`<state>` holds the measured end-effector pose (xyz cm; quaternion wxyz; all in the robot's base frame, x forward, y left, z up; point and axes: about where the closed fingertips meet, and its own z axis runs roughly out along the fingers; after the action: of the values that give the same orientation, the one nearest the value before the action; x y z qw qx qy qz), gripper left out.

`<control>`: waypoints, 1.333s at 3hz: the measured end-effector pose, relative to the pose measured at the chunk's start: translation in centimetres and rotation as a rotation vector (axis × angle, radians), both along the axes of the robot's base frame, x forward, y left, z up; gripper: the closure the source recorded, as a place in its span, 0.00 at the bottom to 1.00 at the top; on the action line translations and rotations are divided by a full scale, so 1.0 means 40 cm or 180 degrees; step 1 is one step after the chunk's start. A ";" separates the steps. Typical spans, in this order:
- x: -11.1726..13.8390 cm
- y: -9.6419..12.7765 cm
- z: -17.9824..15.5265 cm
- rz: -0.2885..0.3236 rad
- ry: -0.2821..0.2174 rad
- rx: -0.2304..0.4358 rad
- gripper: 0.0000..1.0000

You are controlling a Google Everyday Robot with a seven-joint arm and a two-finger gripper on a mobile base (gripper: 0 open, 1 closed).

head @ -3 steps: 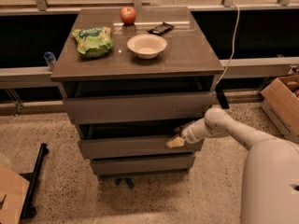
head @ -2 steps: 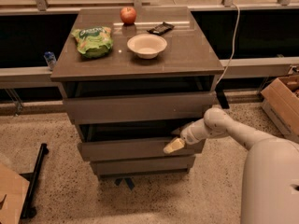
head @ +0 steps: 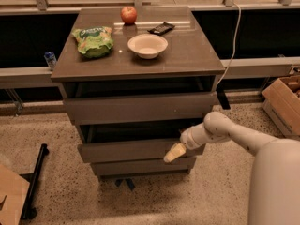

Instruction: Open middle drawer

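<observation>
The cabinet (head: 187, 55) has three stacked drawers. The middle drawer (head: 126, 150) has a flat grey-brown front of medium height and stands partly pulled out, with a dark gap above it. The taller, wider top drawer front (head: 136, 108) also juts out a little. The narrowest bottom front (head: 140, 166) sits below. My gripper (head: 174, 153) is at the right part of the middle drawer's front, by its lower edge, with the arm (head: 220, 128) reaching in from the right.
On the cabinet top lie an apple (head: 128, 14), a green chip bag (head: 93, 41), a white bowl (head: 147, 46) and a dark packet (head: 161, 28). A cardboard box (head: 283, 100) stands at the right. A black bar (head: 35, 182) and cardboard (head: 9, 196) lie at the left.
My gripper has moved slightly outward at the middle drawer front. The drawer front looks slightly farther out.
</observation>
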<state>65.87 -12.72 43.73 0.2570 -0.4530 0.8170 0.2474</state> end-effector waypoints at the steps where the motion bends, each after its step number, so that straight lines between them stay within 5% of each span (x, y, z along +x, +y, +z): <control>1: -0.136 -0.012 0.014 -0.0020 0.0201 -0.0066 0.00; 4: -0.201 -0.006 0.012 0.0077 0.0370 -0.0102 0.65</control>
<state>57.82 -12.96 44.23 0.1988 -0.4518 0.8289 0.2633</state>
